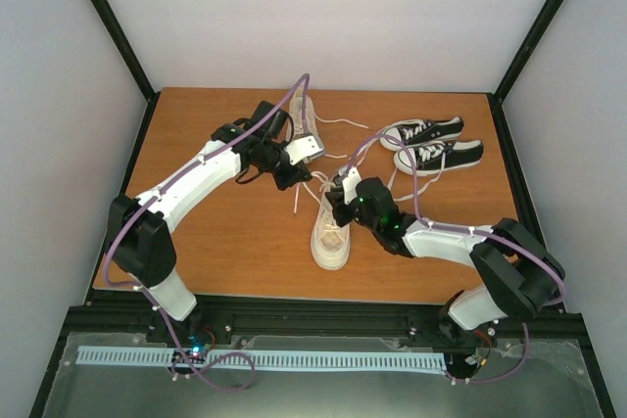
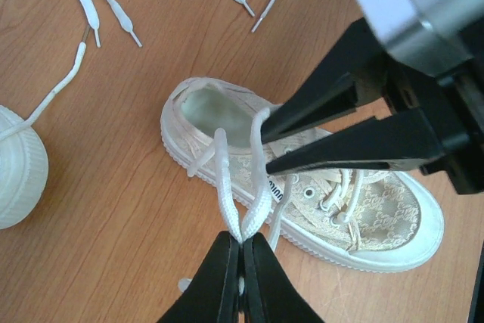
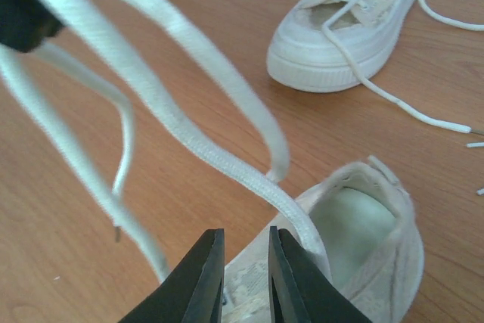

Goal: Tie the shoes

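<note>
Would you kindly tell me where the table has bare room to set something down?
The table is bare near-left, between the left arm and the near cream shoe. Laces and the right arm crowd the middle; black sneakers fill the back right.

Through my cameras I see one cream canvas sneaker [image 1: 331, 234] upright on the table [image 1: 225, 242], toe toward the near edge, its white laces [image 2: 259, 187] drawn up in a loop above the heel opening, while its mate [image 1: 304, 122] sits farther back, untied laces trailing loose.
</note>
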`<state>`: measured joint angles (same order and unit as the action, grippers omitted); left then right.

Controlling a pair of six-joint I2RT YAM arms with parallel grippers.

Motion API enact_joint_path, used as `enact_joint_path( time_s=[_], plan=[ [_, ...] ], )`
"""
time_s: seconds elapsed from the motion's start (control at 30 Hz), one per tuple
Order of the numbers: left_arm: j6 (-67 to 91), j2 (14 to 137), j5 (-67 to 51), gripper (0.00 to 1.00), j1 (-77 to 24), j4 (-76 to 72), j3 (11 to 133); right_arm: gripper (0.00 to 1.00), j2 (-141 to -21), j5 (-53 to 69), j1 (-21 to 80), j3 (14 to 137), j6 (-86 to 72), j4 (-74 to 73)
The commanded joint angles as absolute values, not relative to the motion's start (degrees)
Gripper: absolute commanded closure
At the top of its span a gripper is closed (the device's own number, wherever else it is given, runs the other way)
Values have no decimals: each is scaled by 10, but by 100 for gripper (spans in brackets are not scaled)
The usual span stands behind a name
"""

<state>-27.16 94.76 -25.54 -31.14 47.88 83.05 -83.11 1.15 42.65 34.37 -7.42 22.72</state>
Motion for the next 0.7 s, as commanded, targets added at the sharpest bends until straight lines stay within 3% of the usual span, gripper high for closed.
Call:
enact_joint_path(
  time_s=[0.0, 0.47, 0.67],
  plan=[
    [-267, 929, -275, 99, -315, 472, 839, 82, -861, -30, 419, 371, -85, 273],
    [-271, 935, -289, 99, -314, 467, 837, 69, -913, -59, 414, 402, -90, 323],
    [-273, 934, -295, 99, -315, 470, 836, 70, -929, -47, 414, 416, -84, 328]
  ],
)
